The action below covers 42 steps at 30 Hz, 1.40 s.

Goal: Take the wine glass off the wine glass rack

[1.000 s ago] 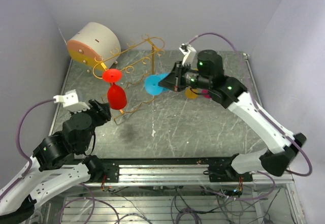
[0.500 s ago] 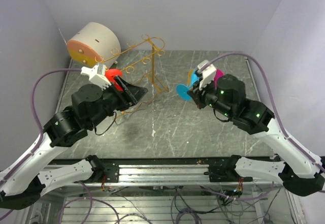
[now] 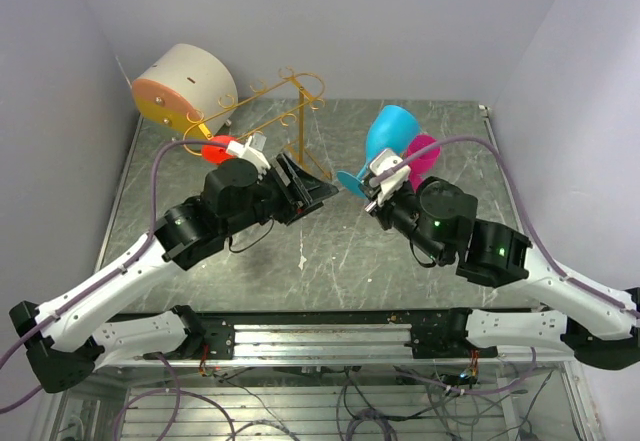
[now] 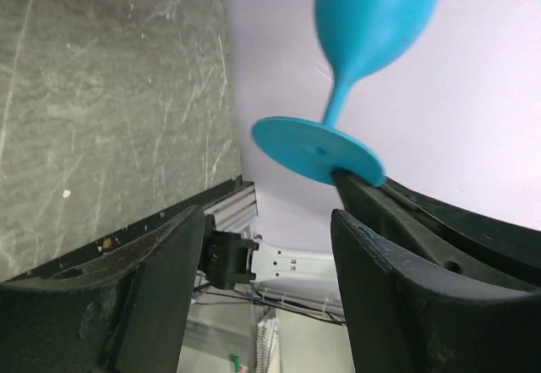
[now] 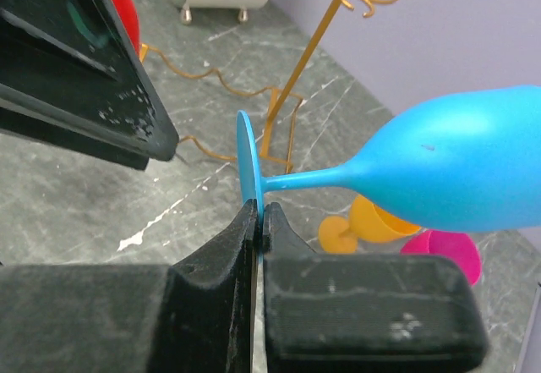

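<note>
My right gripper point(image 5: 259, 217) is shut on the edge of the foot of a blue wine glass point(image 5: 461, 164), held in the air with its bowl up and tilted away. From above, the blue wine glass point(image 3: 389, 131) is right of the gold wire wine glass rack point(image 3: 291, 97), apart from it. A red wine glass point(image 3: 213, 149) shows at the rack, partly hidden by my left arm. My left gripper point(image 3: 322, 189) stands open and empty just left of the blue foot point(image 4: 314, 148), not touching it.
A cream drum with an orange face point(image 3: 183, 86) stands at the back left, next to the rack. A pink glass point(image 3: 425, 151) and an orange glass point(image 5: 376, 219) stand on the grey marbled table point(image 3: 330, 251) under the blue one.
My right arm has drawn the blue glass away from the rack and tipped its bowl upward. My left arm has swung from the near left to the centre, its jaws a little wider.
</note>
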Available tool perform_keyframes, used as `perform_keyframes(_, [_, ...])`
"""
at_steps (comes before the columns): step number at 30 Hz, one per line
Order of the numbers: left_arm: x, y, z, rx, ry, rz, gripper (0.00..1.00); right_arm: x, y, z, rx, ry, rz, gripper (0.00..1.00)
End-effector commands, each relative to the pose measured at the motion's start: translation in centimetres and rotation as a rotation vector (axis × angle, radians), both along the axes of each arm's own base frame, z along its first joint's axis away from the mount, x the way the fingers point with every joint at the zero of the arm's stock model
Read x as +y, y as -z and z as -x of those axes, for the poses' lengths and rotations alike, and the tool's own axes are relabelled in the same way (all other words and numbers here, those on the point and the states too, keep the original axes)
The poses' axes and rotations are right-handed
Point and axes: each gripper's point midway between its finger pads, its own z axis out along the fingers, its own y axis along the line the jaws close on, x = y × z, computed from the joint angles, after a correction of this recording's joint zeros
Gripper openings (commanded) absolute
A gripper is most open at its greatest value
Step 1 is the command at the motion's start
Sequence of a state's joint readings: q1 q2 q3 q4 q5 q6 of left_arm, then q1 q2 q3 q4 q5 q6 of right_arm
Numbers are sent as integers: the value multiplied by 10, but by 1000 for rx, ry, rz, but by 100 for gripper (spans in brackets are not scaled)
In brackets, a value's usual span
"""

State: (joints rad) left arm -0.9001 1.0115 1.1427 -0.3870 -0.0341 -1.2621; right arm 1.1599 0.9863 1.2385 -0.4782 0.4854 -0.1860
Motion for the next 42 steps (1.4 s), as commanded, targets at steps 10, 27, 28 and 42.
perform_keyframes(10, [10, -39, 9, 11, -22, 184, 72, 1, -13, 9, -219, 81, 24, 0])
perform_keyframes(27, [16, -35, 11, 97, -62, 239, 72, 35, 0, 60, -440, -5, 109, 0])
perform_keyframes(28, [15, -34, 11, 99, -58, 238, 71, 36, 1, 62, -452, -11, 117, 0])
perform_keyframes(42, [-7, -23, 19, 130, 53, 285, 36, 53, -8, 71, -526, -56, 129, 0])
